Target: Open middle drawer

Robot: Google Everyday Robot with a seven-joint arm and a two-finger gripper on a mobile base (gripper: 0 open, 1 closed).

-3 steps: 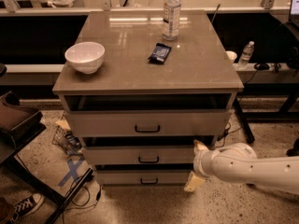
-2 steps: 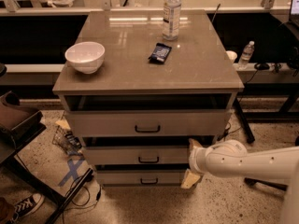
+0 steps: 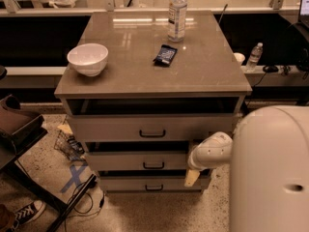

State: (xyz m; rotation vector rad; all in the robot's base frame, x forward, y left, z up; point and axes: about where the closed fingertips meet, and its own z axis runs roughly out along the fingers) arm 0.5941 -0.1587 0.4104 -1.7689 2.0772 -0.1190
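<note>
The pale-grey cabinet has three stacked drawers. The middle drawer has a small dark bar handle at front centre, and a dark gap shows above its front. My gripper is at the right end of that drawer's front, on the end of a white arm reaching in from the right. It is level with the handle and well to the right of it, holding nothing that I can see.
The top drawer and the lowest drawer sit above and below. On the cabinet top stand a white bowl, a dark packet and a water bottle. The robot's white body fills the right. Cables and a dark stand lie at the left floor.
The gripper has slid a little left along the middle drawer's front. The arm's white body has swung in and now fills the lower right.
</note>
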